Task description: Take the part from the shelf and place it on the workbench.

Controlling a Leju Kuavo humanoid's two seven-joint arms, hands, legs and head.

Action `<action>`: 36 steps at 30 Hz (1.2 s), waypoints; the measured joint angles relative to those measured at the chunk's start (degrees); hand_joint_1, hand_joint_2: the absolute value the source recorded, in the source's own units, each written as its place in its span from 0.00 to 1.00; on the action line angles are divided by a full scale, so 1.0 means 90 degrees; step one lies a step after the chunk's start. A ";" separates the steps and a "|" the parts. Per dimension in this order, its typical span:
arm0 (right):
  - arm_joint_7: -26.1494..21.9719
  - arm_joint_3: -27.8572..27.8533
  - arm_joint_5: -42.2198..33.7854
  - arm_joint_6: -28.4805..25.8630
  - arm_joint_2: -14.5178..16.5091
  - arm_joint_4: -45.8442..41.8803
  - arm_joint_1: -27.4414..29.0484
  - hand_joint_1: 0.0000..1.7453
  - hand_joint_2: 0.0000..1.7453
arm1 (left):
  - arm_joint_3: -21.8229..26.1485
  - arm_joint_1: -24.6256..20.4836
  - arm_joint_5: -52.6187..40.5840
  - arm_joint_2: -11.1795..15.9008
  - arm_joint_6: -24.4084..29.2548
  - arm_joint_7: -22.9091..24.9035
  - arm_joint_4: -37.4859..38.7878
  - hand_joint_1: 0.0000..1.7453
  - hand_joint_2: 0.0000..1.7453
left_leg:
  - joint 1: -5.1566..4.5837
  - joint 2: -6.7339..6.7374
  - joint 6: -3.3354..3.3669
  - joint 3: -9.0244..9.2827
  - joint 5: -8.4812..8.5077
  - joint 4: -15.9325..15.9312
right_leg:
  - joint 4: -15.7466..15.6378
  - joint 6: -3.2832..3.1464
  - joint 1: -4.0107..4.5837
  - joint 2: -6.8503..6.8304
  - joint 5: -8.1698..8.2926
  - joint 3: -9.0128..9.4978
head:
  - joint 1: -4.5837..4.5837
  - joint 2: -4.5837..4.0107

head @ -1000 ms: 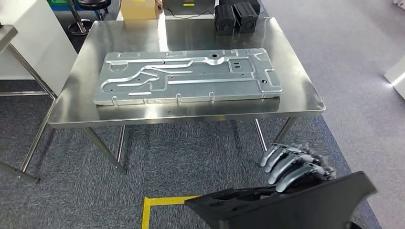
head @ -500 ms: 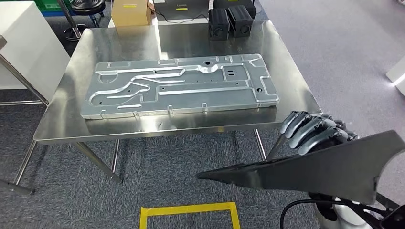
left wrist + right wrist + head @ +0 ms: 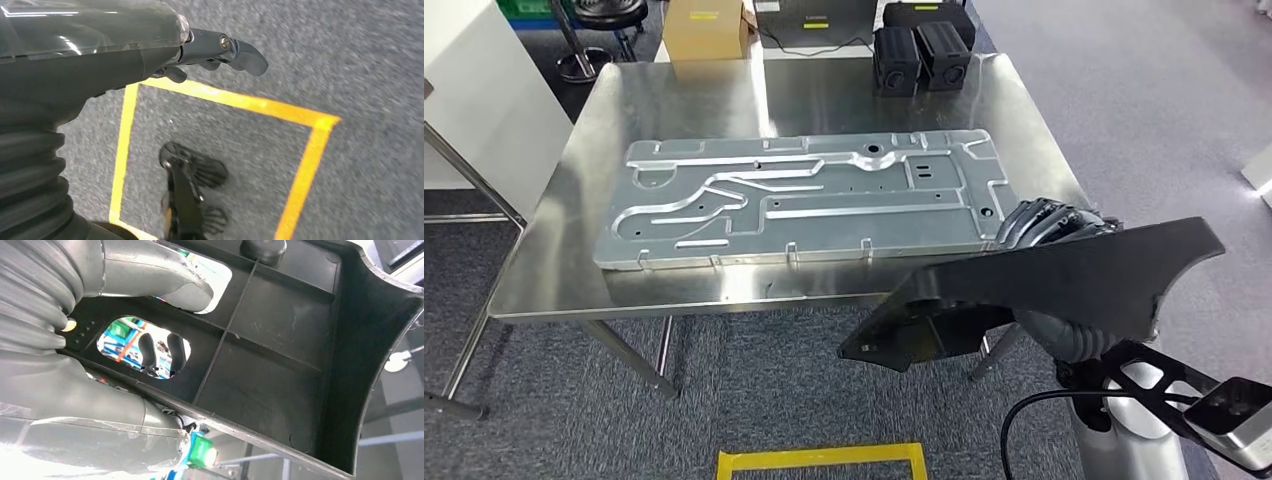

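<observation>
You find no text you can read anywhere here. The cardboard box [image 3: 705, 27] beyond the bench's far left edge carries a yellow label, and the dark case [image 3: 816, 20] beside it a yellow-green strip, but their print is too small to make out.

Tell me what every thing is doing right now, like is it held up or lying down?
black part: held up in the air by the right hand, near the workbench's front right corner, not set down.
right hand: gripping the black part.
left hand: hanging over the carpet, holding nothing.
metal plate: lying flat on the workbench.
workbench: standing.
two black boxes: standing at the workbench's far edge.
</observation>
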 joint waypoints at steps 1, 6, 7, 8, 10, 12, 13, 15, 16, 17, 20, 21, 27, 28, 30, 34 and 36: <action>0.0001 -0.0011 0.0002 -0.0003 0.0007 0.0027 -0.0024 0.71 1.00 | 0.0000 -0.0007 -0.0001 -0.0004 -0.0001 -0.0005 0.0000 0.00 1.00 | -0.0003 0.0000 -0.0037 0.0028 -0.0022 -0.0006 | -0.0153 -0.0045 0.0024 -0.0006 0.0052 0.0036 | -0.0001 0.0000; 0.0061 -0.0035 0.0017 -0.0047 0.0062 0.0121 -0.0151 0.71 1.00 | 0.0000 -0.0022 -0.0008 -0.0014 -0.0018 -0.0040 0.0002 0.00 1.00 | 0.0000 0.0017 -0.0190 -0.0054 -0.0212 0.0457 | -0.0287 -0.0246 0.0011 -0.0004 -0.0022 0.0290 | -0.0010 0.0001; 0.0091 -0.0037 0.0019 -0.0062 0.0078 0.0138 -0.0198 0.71 1.00 | 0.0000 -0.0027 -0.0011 -0.0018 -0.0022 -0.0048 0.0002 0.00 1.00 | 0.0008 0.0020 -0.0199 -0.0253 -0.0356 0.0814 | -0.0299 -0.0274 0.0013 -0.0010 -0.0055 0.0340 | -0.0012 0.0001; 0.0123 -0.0037 0.0021 -0.0074 0.0095 0.0156 -0.0239 0.71 1.00 | 0.0000 -0.0029 -0.0014 -0.0022 -0.0025 -0.0053 0.0002 0.00 1.00 | 0.0010 0.0021 -0.0211 -0.0504 -0.0510 0.1210 | -0.0299 -0.0294 0.0020 -0.0012 -0.0092 0.0376 | -0.0016 0.0001; 0.0172 -0.0036 0.0023 -0.0092 0.0120 0.0190 -0.0278 0.71 1.00 | 0.0000 -0.0013 -0.0014 -0.0022 -0.0025 -0.0056 0.0002 0.00 1.00 | 0.0014 0.0022 -0.0242 -0.0924 -0.0649 0.1734 | -0.0298 -0.0308 0.0036 -0.0012 -0.0173 0.0459 | -0.0015 0.0001; 0.0200 -0.0036 0.0024 -0.0097 0.0132 0.0217 -0.0299 0.71 1.00 | 0.0000 0.0006 -0.0014 -0.0022 -0.0025 -0.0056 0.0002 0.00 1.00 | 0.0016 0.0024 -0.0249 -0.0953 -0.0299 0.1439 | -0.0295 -0.0297 0.0042 -0.0010 -0.0266 0.0584 | -0.0015 0.0001; 0.0203 -0.0037 0.0024 -0.0098 0.0140 0.0225 -0.0316 0.71 1.00 | 0.0000 0.0009 -0.0014 -0.0022 -0.0025 -0.0056 0.0002 0.00 1.00 | 0.0016 0.0025 -0.0234 -0.0826 0.0012 0.1021 | -0.0294 -0.0282 0.0042 -0.0009 -0.0319 0.0654 | -0.0014 0.0001; 0.0212 -0.0039 0.0009 -0.0098 0.0151 0.0236 -0.0381 0.71 1.00 | 0.0000 -0.0001 -0.0016 -0.0022 -0.0028 -0.0058 0.0002 0.00 1.00 | -0.0002 0.0033 -0.0182 -0.0587 0.0312 0.0320 | -0.0281 -0.0230 0.0050 -0.0005 -0.0410 0.0758 | -0.0011 0.0001; 0.0223 -0.0041 -0.0007 -0.0098 0.0155 0.0242 -0.0434 0.71 1.00 | 0.0000 -0.0006 -0.0017 -0.0022 -0.0031 -0.0061 0.0001 0.00 1.00 | -0.0019 0.0038 -0.0149 -0.0521 0.0329 0.0148 | -0.0279 -0.0194 0.0051 0.0000 -0.0445 0.0775 | -0.0008 0.0001; 0.0237 -0.0047 -0.0039 -0.0098 0.0155 0.0253 -0.0504 0.71 1.00 | 0.0000 -0.0002 -0.0020 -0.0022 -0.0034 -0.0065 0.0001 0.00 1.00 | -0.0033 0.0042 -0.0107 -0.0507 0.0278 0.0094 | -0.0263 -0.0156 0.0052 0.0005 -0.0464 0.0791 | -0.0008 0.0001; 0.0382 -0.0107 -0.0206 -0.0127 0.0144 0.0301 -0.0891 0.71 1.00 | 0.0000 0.0020 -0.0059 -0.0022 -0.0045 -0.0083 0.0000 0.00 1.00 | -0.0025 0.0047 0.0019 -0.0384 0.0344 0.0012 | -0.0087 -0.0048 0.0033 0.0010 -0.0538 0.0779 | -0.0001 0.0001; 0.0470 -0.0141 -0.0275 -0.0155 0.0137 0.0332 -0.1099 0.71 1.00 | -0.0001 0.0011 -0.0072 -0.0022 -0.0050 -0.0090 0.0000 0.00 1.00 | -0.0019 0.0050 0.0046 -0.0340 0.0347 0.0002 | 0.0116 -0.0018 0.0021 0.0008 -0.0623 0.0672 | 0.0007 0.0001; 0.0945 -0.0365 -0.0545 -0.0335 0.0058 0.1006 -0.2316 0.71 1.00 | -0.0004 -0.0031 -0.0102 -0.0022 -0.0107 -0.0114 0.0001 0.00 1.00 | -0.0013 0.0030 0.0085 -0.0223 0.0237 -0.0004 | 0.1366 0.0104 -0.0051 -0.0001 -0.0851 -0.0373 | 0.0018 0.0001; 0.0976 -0.0384 -0.0552 -0.0355 0.0036 0.1171 -0.2503 0.71 1.00 | -0.0004 -0.0026 -0.0108 -0.0023 -0.0113 -0.0114 0.0002 0.00 1.00 | -0.0013 0.0022 0.0074 -0.0171 0.0204 -0.0004 | 0.0999 0.0093 -0.0057 -0.0002 -0.0544 -0.0275 | 0.0018 0.0001; 0.1026 -0.0424 -0.0559 -0.0404 -0.0017 0.1527 -0.2882 0.71 1.00 | -0.0006 -0.0024 -0.0115 -0.0024 -0.0123 -0.0119 0.0002 0.00 1.00 | -0.0014 0.0012 0.0037 -0.0086 0.0143 -0.0013 | 0.0181 0.0044 -0.0038 -0.0004 -0.0070 -0.0016 | 0.0016 0.0000; 0.1094 -0.0502 -0.0554 -0.0509 -0.0121 0.2195 -0.3382 0.71 1.00 | -0.0009 -0.0028 -0.0120 -0.0021 -0.0140 -0.0146 0.0002 0.00 1.00 | -0.0031 0.0006 -0.0113 -0.0053 0.0124 0.0006 | -0.0216 -0.0123 0.0023 -0.0005 0.0059 0.0092 | 0.0033 0.0001; 0.1123 -0.0511 -0.0489 -0.0627 -0.0162 0.2481 -0.3600 0.71 1.00 | -0.0010 -0.0026 -0.0131 -0.0018 -0.0151 -0.0171 0.0002 0.00 1.00 | -0.0027 0.0016 -0.0172 -0.0105 0.0020 0.0175 | -0.0260 -0.0185 0.0001 -0.0001 0.0100 0.0148 | 0.0028 0.0001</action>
